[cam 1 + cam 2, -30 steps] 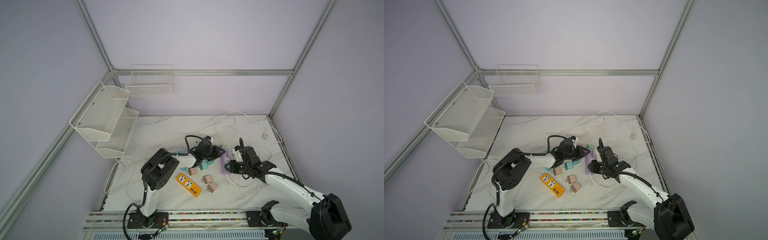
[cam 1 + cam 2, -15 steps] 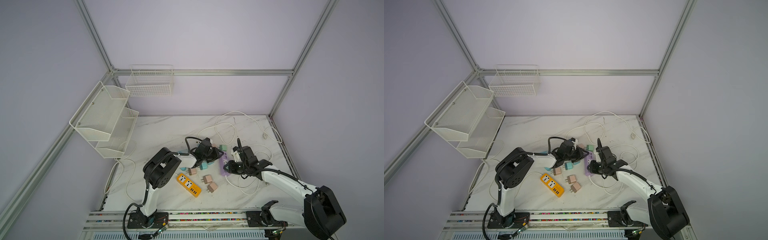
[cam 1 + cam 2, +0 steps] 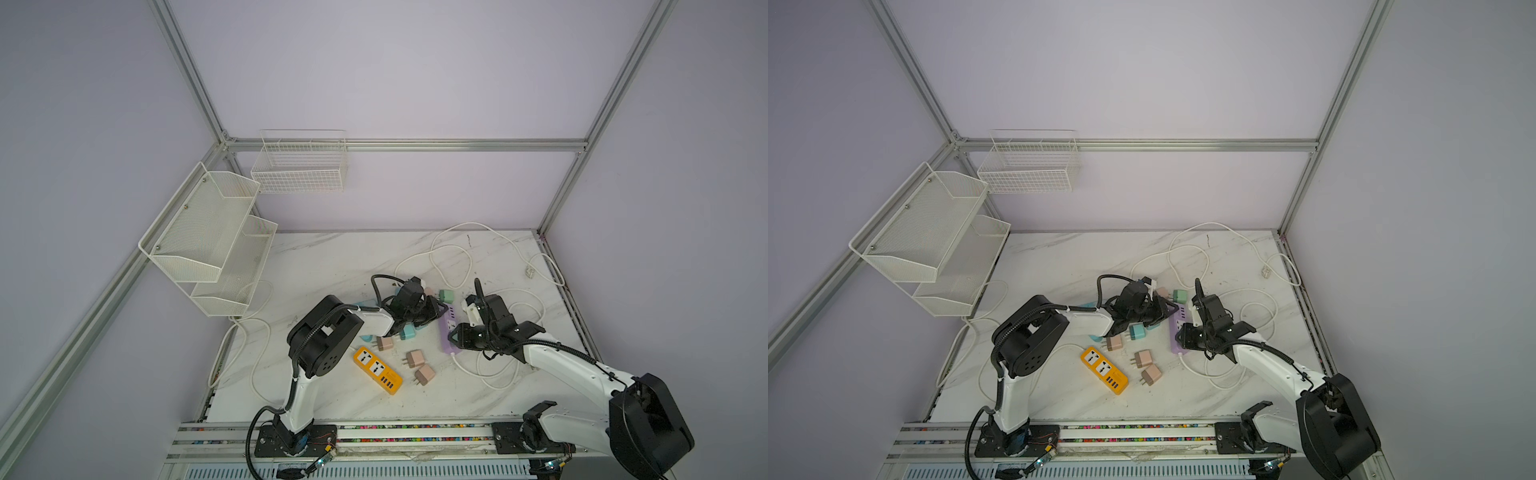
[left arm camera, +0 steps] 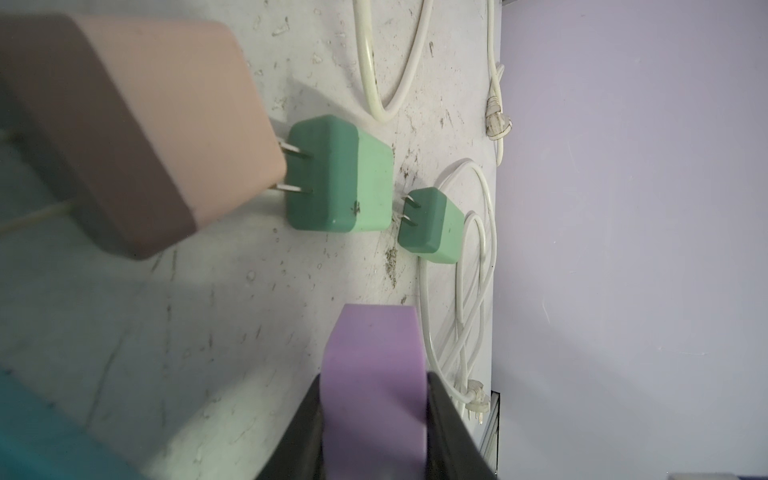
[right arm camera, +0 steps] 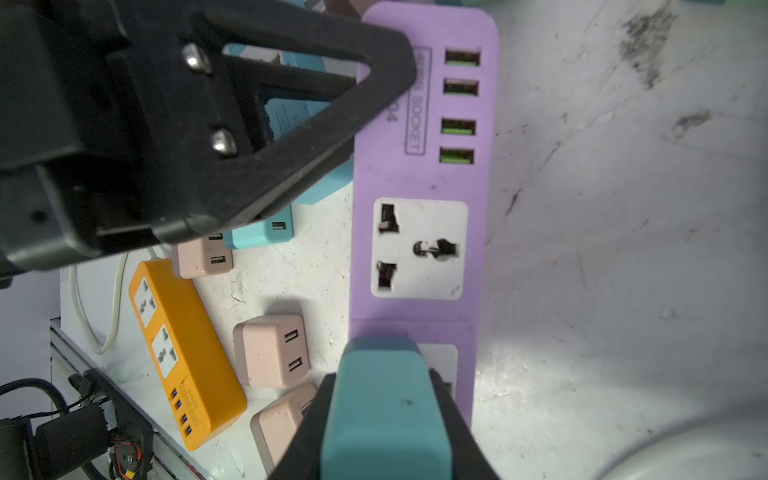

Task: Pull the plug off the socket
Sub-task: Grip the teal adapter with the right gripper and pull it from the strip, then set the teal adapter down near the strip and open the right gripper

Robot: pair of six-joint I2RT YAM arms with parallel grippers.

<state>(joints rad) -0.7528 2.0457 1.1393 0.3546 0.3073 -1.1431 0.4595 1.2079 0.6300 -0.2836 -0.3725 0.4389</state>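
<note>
Both arms reach in low over the surface, wrists bent down. The left gripper is clamped on the end of the purple socket strip. The right gripper is squeezed tight on the teal plug, which sits on that strip. Beside the right gripper there's 1 orange strip and 3 pink plugs. Past the left gripper's tips lie 2 green plugs.

Teal plug in right end effector, on purple socket

"SOCKET" on purple pwr strip
</note>
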